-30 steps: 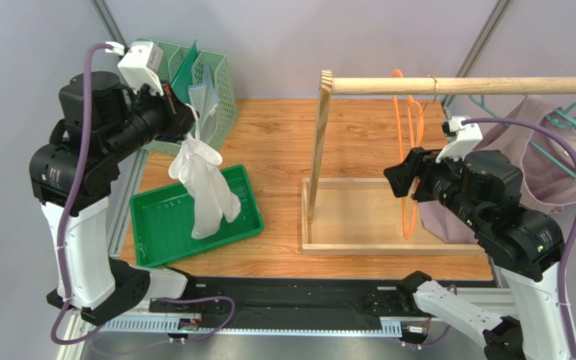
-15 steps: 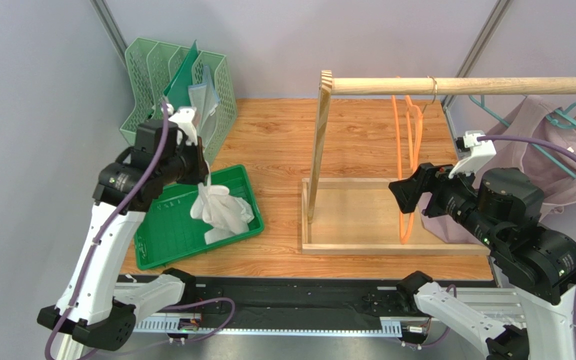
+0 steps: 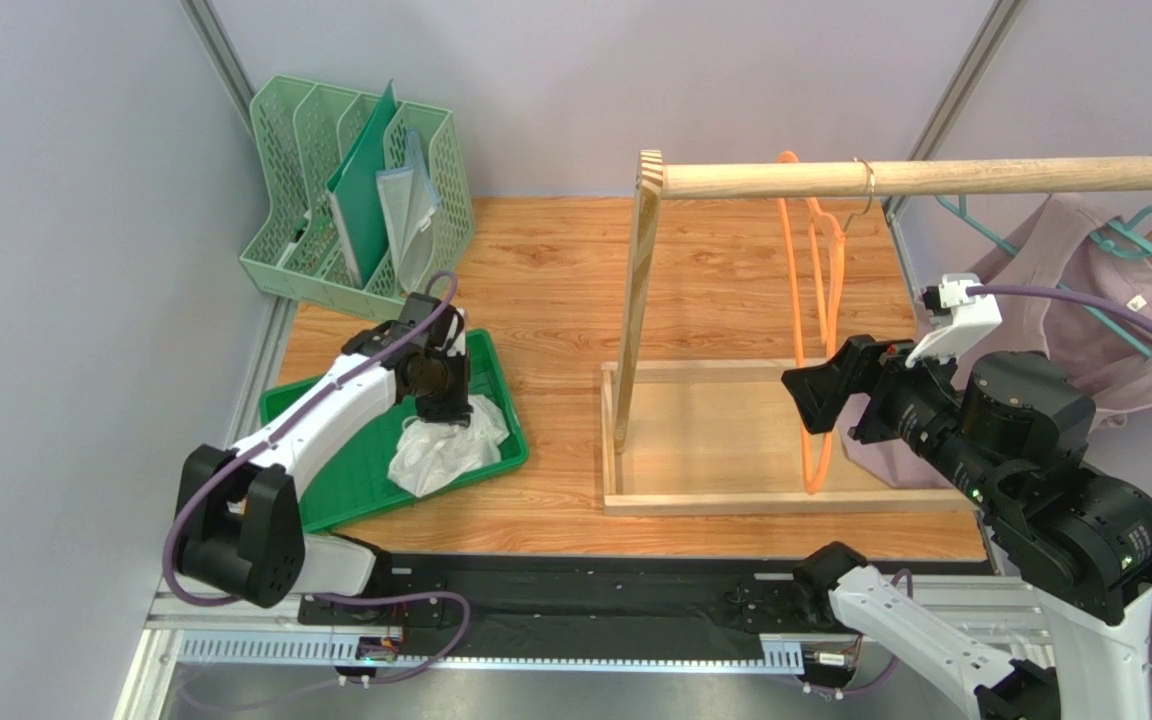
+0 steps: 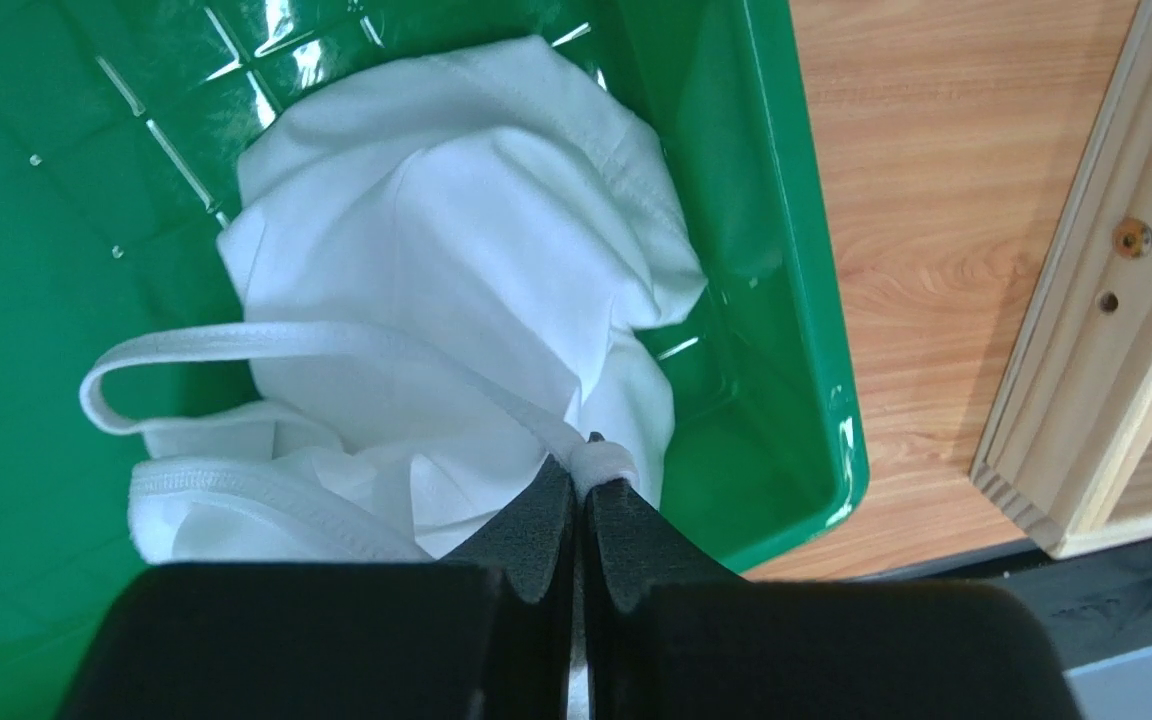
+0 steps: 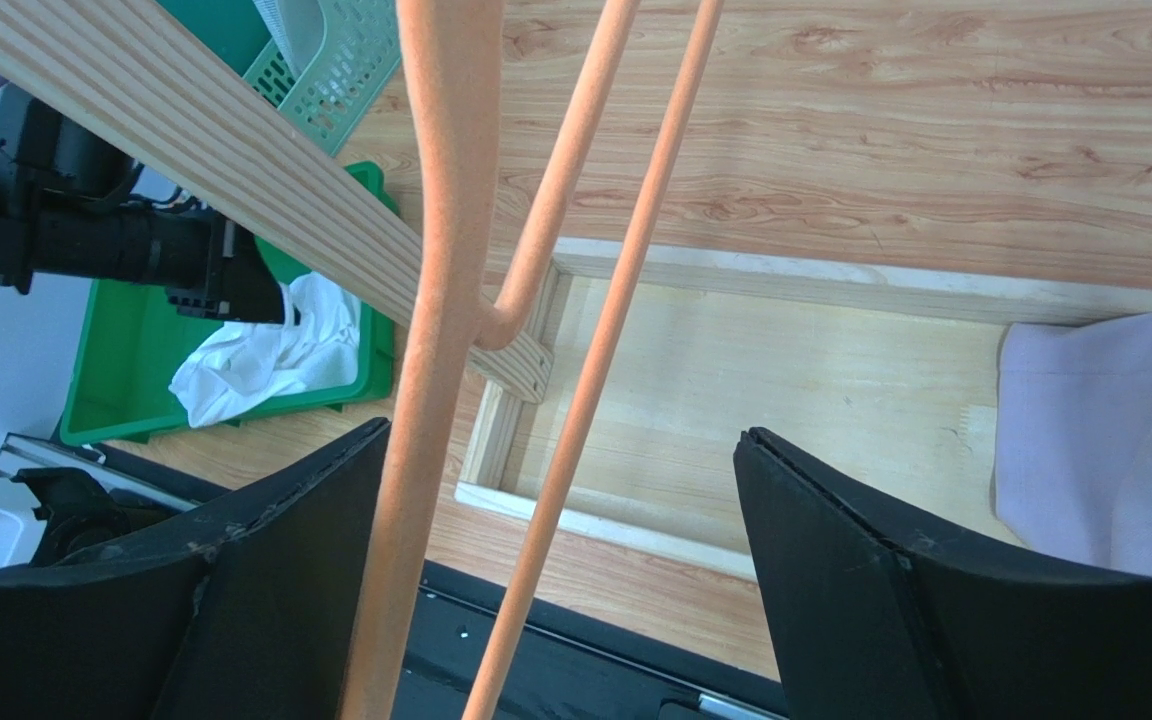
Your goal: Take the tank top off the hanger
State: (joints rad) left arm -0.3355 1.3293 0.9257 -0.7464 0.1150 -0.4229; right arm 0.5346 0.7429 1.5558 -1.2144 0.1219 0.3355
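The white tank top (image 3: 440, 450) lies crumpled in the green tray (image 3: 319, 465), off the hanger. My left gripper (image 3: 444, 405) is low over the tray and shut on one white strap; in the left wrist view the strap is pinched at the fingertips (image 4: 582, 480) above the tank top (image 4: 492, 240). The bare orange hanger (image 3: 815, 300) hangs from the wooden rod (image 3: 913, 176). My right gripper (image 3: 838, 393) is open, and in the right wrist view (image 5: 560, 435) the hanger's orange bars (image 5: 440, 300) pass between its fingers, close to the left one.
A light green file rack (image 3: 357, 195) stands at the back left. The wooden rack's base frame (image 3: 778, 435) lies on the table's front right. A pale pink garment (image 3: 1093, 300) on a teal hanger hangs at the rod's right end, behind my right arm.
My left arm has come down from high up, lowering the hanging tank top into the green tray. My right gripper has shifted slightly right, staying by the orange hanger.
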